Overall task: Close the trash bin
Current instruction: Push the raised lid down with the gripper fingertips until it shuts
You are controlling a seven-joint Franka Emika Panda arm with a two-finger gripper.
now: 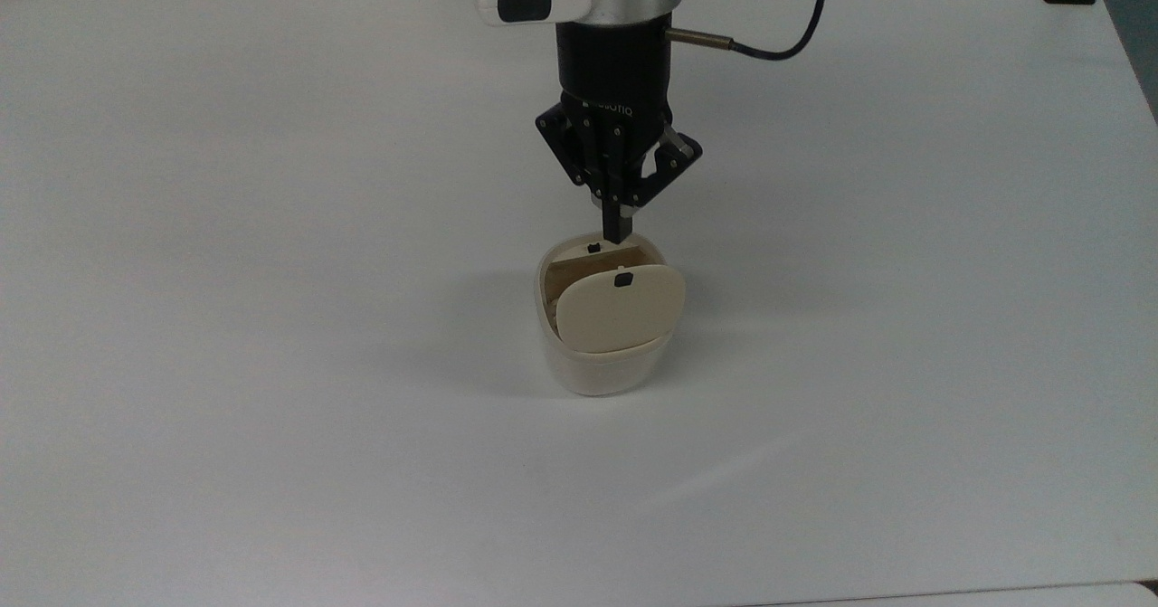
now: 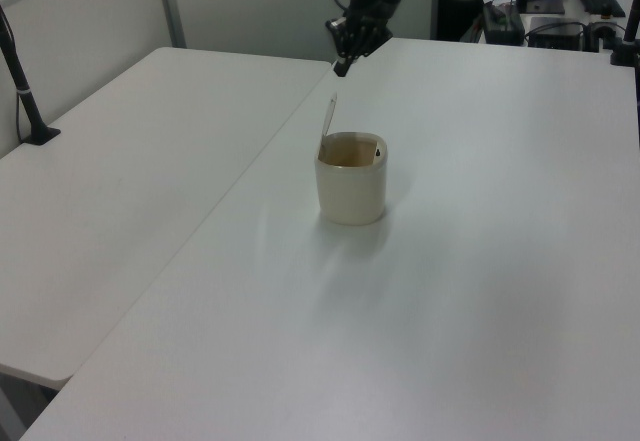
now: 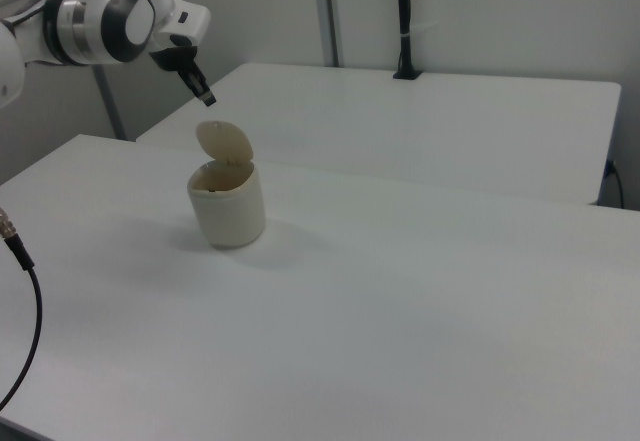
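The trash bin [image 1: 604, 354] is seen with its lid [image 1: 619, 307] raised — the gripper [image 1: 617, 230] is held above it, jaws pressed together, nothing gripped.

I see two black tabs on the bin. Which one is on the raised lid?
The lower one in the top view, the lid tab, at the upright lid's upper edge. The other tab sits on the bin's far rim ledge.

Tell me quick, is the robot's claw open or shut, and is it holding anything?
Claw: shut, holding nothing, up in the air above the open trash bin.
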